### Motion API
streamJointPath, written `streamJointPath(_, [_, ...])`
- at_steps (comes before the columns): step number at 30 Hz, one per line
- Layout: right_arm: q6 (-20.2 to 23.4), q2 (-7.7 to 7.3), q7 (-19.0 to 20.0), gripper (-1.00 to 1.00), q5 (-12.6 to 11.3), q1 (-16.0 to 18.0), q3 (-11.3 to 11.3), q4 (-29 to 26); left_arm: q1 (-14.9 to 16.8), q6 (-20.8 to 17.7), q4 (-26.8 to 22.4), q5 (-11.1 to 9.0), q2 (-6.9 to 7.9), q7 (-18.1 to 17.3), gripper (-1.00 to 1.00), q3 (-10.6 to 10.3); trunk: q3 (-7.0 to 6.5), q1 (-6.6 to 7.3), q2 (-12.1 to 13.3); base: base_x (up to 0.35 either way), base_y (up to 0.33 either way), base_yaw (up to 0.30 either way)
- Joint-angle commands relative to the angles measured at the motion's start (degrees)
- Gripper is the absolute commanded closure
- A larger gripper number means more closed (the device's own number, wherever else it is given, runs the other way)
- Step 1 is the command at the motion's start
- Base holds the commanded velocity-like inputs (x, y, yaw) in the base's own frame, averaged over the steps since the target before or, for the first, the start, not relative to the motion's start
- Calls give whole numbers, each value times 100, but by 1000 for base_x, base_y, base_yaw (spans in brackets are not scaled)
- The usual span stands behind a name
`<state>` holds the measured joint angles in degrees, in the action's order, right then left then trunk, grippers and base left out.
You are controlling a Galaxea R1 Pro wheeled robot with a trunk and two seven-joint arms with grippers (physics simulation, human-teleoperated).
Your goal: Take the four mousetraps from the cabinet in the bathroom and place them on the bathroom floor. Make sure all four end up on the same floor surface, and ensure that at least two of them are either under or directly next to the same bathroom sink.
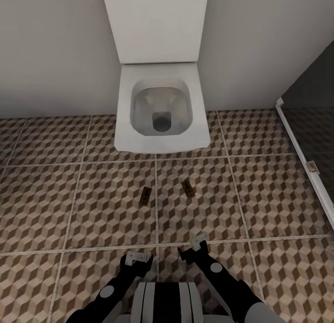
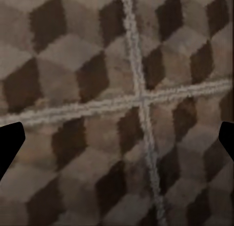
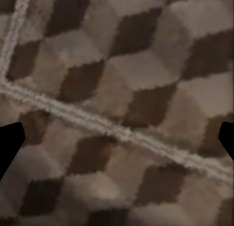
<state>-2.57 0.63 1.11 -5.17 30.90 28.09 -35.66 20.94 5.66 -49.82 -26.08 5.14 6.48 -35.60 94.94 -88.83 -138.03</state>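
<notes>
Two mousetraps lay flat on the cube-patterned bathroom floor [image 1: 55, 207] in front of a white toilet [image 1: 160, 109]: a left mousetrap [image 1: 145, 195] and a right mousetrap [image 1: 188, 188], each a small tan-brown rectangle with dark markings, on either side of a grout line. The left gripper [image 1: 137, 259] and right gripper [image 1: 195, 246] hung nearer the robot, both spread wide and empty.

Even flat light, no glare; faint shadow under toilet [image 1: 160, 105]. Head view sharp, both wrist views blurry, floor tiles [image 2: 97, 65] smeared.
</notes>
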Motion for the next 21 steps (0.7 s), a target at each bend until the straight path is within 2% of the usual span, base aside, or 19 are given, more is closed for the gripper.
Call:
streamJointPath(1, [-24,-2,12,-100,-55,4,12,7,7,31,-2,-55,10,51,-100,-43,-16,23,41,0,0,0])
streamJointPath(21, [-24,-2,12,-100,-44,4,12,7,7,31,-2,-55,14,53,-100,-43,-375,462,843,0,0,0])
